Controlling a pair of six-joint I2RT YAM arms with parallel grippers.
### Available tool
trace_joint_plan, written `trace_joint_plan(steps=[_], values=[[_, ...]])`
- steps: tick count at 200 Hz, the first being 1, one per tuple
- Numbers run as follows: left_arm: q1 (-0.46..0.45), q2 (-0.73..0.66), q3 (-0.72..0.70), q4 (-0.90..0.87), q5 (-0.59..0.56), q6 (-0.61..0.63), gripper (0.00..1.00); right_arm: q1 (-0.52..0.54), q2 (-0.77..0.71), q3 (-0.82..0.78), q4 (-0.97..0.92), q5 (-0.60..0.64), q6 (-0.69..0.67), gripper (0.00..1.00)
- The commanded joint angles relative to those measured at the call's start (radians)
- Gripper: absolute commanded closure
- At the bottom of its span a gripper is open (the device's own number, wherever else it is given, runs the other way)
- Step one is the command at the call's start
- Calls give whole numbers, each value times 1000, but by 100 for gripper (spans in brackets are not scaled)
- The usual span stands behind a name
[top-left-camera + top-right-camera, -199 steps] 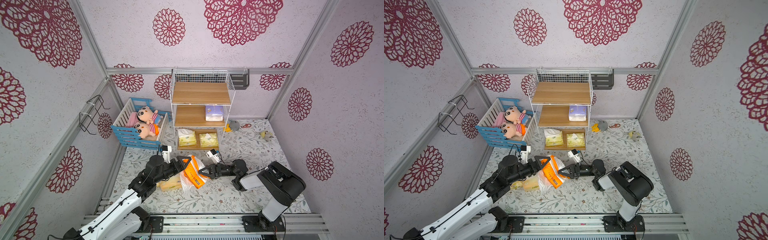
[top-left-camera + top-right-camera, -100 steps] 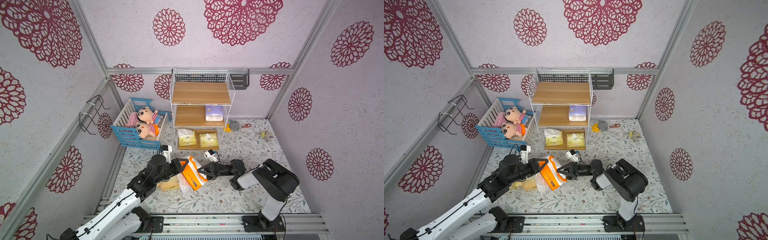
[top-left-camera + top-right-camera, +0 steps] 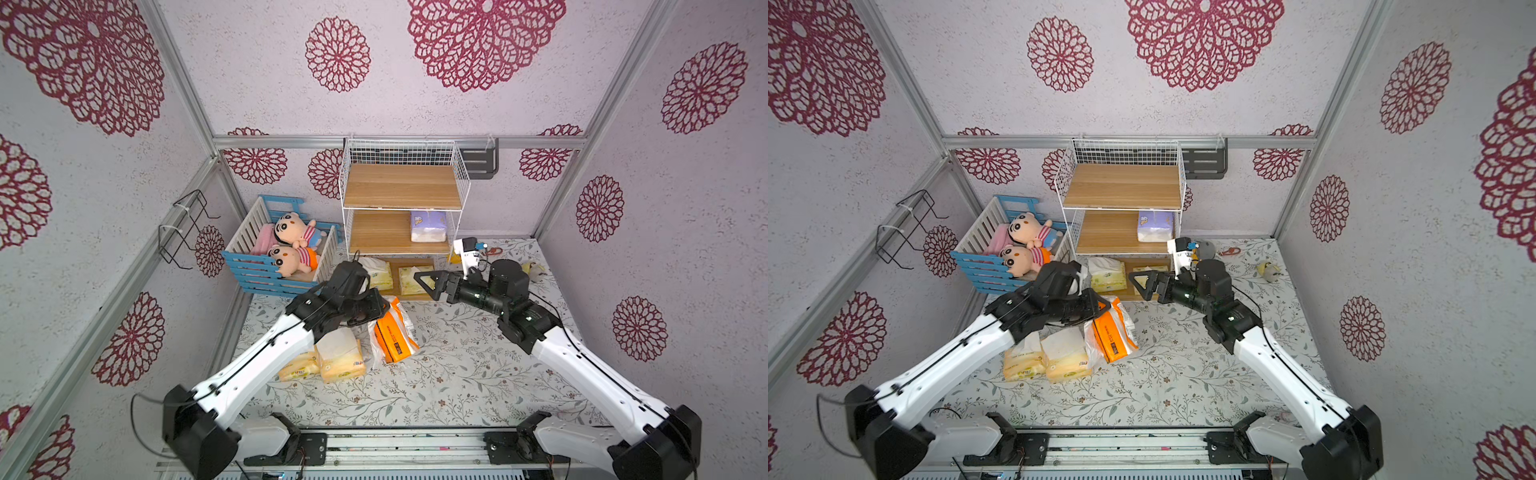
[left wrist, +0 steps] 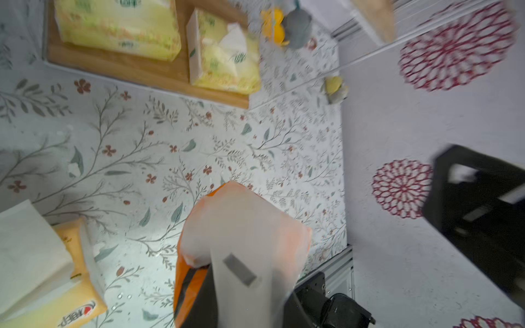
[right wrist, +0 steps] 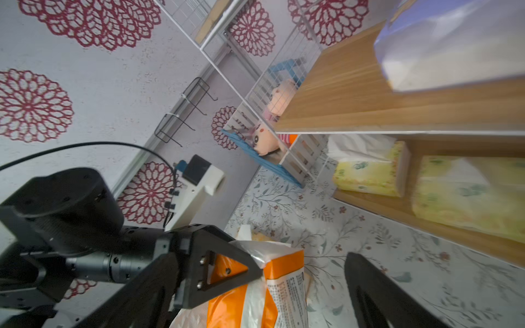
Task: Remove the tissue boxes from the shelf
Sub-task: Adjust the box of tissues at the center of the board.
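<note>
right pincer (image 3: 428,286) drawn back, wide | left pincer (image 3: 377,309) apparently pinching orange pack (image 3: 395,336) | floral floor (image 3: 457,374), medallion walls (image 3: 257,83)

blue crib (image 3: 258,275), plush dolls (image 3: 292,226), black wire rack (image 3: 183,231)

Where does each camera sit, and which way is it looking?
Top views: high above, looking down at the shelf, floor, left arm, right arm.
Left wrist: on the left arm, facing the yellow packs; its fingers clamp the orange pack.
Right wrist: on the right arm, facing the shelf; both own fingers show.
Shared: both wrists see the yellow packs.
</note>
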Motion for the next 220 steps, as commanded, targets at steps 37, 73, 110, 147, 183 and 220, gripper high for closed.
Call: trace_joint_plan(steps=[37, 73, 110, 147, 183, 220], values=[[-142, 574, 472, -645, -86, 205, 96, 4, -173, -133, -253, 133, -145, 1], [-205, 777, 635, -735, -149, 176, 84, 6, -281, -226, -251, 99, -152, 1], [-233, 875, 770, -789, -187, 124, 33, 4, -326, -236, -274, 77, -197, 1], [-231, 834, 785, -750, -217, 72, 3, 5, -356, -197, -354, 152, -210, 1], [-177, 709, 774, -704, -270, 47, 3, 4, -368, -134, -502, 265, -196, 1], [-94, 514, 748, -653, -325, 47, 3, 5, -404, -144, -592, 294, -141, 1]])
